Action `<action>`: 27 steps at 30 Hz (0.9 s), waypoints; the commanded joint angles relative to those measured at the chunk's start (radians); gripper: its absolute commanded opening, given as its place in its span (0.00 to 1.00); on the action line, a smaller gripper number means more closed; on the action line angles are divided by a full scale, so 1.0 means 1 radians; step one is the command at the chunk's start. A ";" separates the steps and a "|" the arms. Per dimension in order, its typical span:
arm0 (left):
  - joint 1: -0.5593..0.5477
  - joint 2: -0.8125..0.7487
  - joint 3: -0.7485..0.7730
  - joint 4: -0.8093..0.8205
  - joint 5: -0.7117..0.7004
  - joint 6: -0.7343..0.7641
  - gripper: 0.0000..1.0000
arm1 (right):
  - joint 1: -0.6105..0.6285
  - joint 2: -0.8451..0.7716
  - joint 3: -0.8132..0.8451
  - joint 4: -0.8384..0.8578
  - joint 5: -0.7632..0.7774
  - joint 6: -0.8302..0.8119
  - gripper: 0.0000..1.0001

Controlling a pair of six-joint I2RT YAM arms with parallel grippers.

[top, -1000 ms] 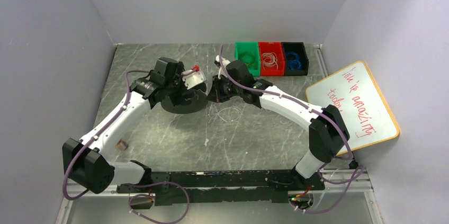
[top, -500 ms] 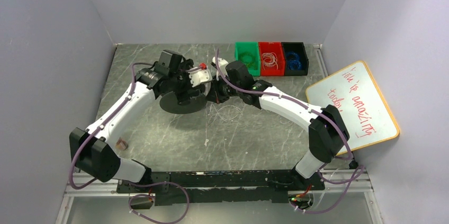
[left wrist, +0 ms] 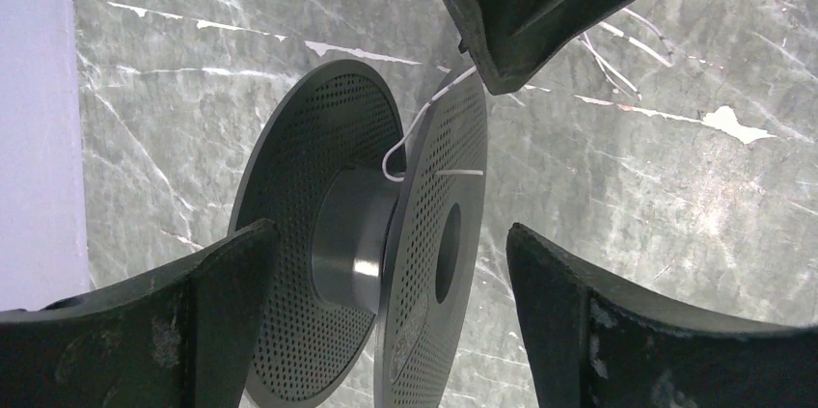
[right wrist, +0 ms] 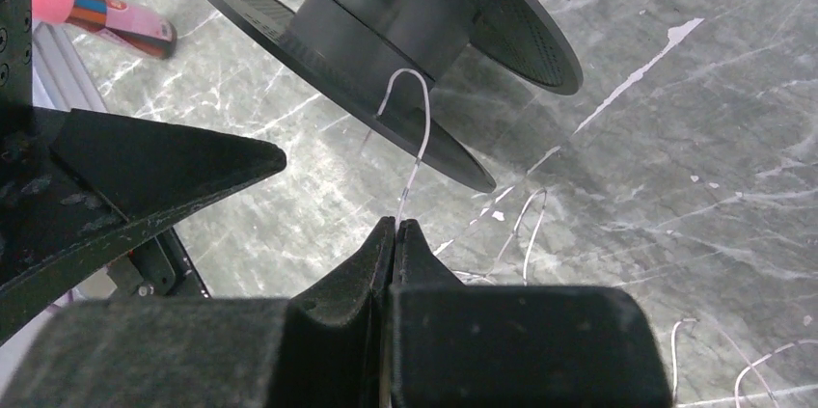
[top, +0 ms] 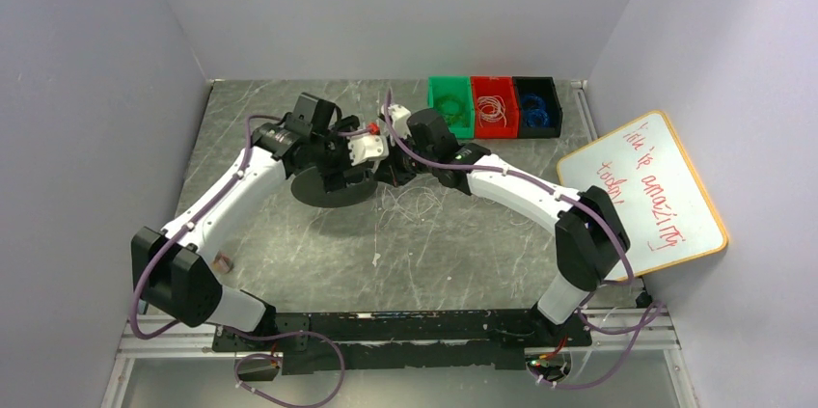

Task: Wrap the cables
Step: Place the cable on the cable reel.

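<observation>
A black spool [top: 331, 187] with perforated flanges lies on the table. In the left wrist view its hub and flanges [left wrist: 318, 138] sit between my left gripper's [left wrist: 386, 234] open fingers [left wrist: 145, 331], which straddle it without clamping. My right gripper [right wrist: 397, 225] is shut on a thin white cable [right wrist: 417, 128]. The cable's free end passes through a hole in the spool's flange. In the top view the left gripper [top: 359, 153] and the right gripper [top: 390, 171] sit close together at the spool's right edge. The rest of the cable [top: 415, 202] lies loose on the table.
Green [top: 450, 105], red [top: 494, 107] and black [top: 537, 107] bins holding coiled cables stand at the back right. A whiteboard [top: 644, 198] leans at the right wall. A small brown object [top: 223, 261] lies near the left arm. Grey walls close in both sides.
My left arm has shifted slightly right, keeping its gripper over the spool next to the right gripper. The right gripper has barely moved, still holding the cable.
</observation>
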 commanded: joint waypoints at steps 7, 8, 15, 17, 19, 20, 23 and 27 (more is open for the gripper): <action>-0.002 0.027 0.043 -0.005 0.020 0.019 0.87 | -0.001 -0.009 0.049 0.022 -0.022 -0.093 0.00; -0.001 0.025 0.047 -0.009 0.017 0.017 0.86 | -0.004 -0.012 0.046 0.026 -0.025 -0.101 0.00; -0.001 0.004 0.053 -0.048 0.030 0.025 0.83 | -0.007 0.003 0.084 -0.006 -0.057 -0.170 0.00; -0.002 -0.002 0.063 -0.061 0.025 0.027 0.86 | -0.007 0.013 0.099 -0.024 -0.064 -0.178 0.00; -0.002 -0.008 0.076 -0.070 0.016 0.017 0.89 | -0.007 0.020 0.106 -0.029 -0.081 -0.183 0.00; -0.002 -0.011 0.082 -0.072 0.007 0.006 0.91 | -0.007 0.023 0.108 -0.030 -0.090 -0.185 0.00; -0.001 -0.033 0.086 -0.062 -0.057 -0.042 0.93 | -0.006 0.035 0.119 -0.043 -0.108 -0.188 0.00; 0.002 -0.098 0.020 -0.015 -0.176 -0.068 0.94 | -0.007 0.037 0.119 -0.047 -0.118 -0.196 0.00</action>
